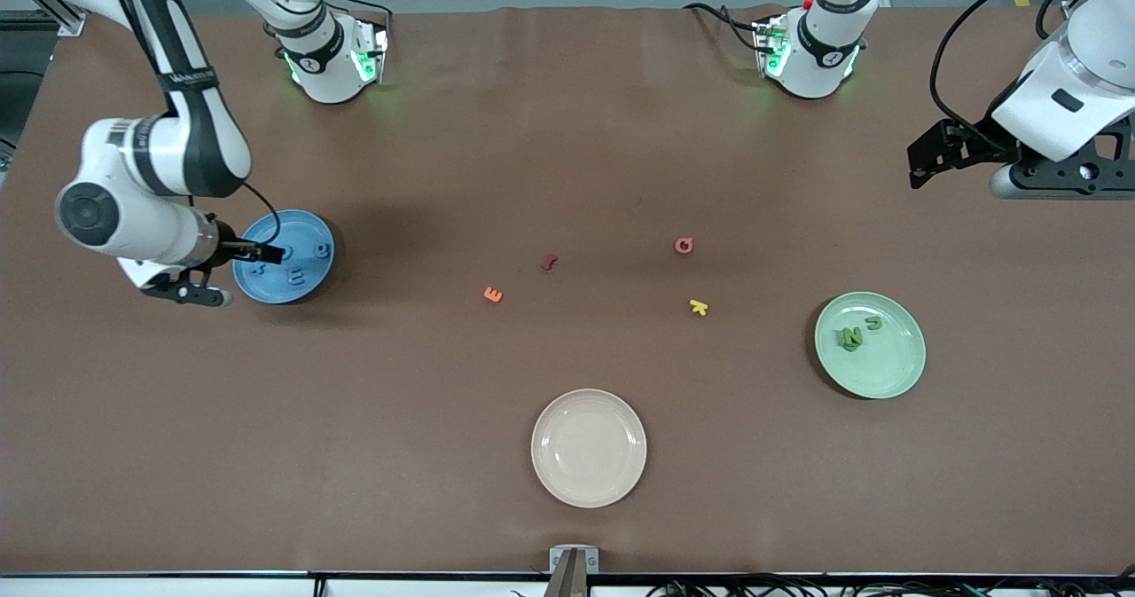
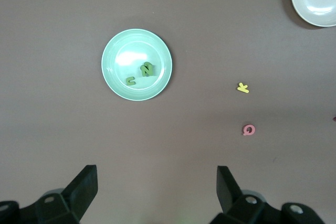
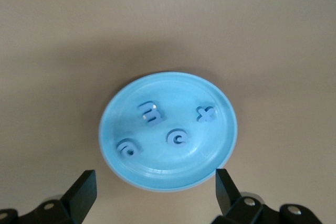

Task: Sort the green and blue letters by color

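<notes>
Cream plate (image 1: 589,448): nearest the front camera, bare.
Green plate (image 1: 870,345): holds green letters (image 1: 857,333), toward the left arm's end.
Blue plate (image 1: 285,256): holds four blue letters (image 3: 165,128).
Right tool (image 3: 152,195): fingers spread, over the blue plate.
Left tool (image 2: 157,192): spread, waiting above the counter (image 1: 443,384).

Blue letters (image 3: 163,127) plated; green letters (image 2: 140,73) plated.

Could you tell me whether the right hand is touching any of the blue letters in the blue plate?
Apart. In the right wrist view the right hand hangs open above the blue plate, and all four blue letters lie clear of its fingers.
</notes>
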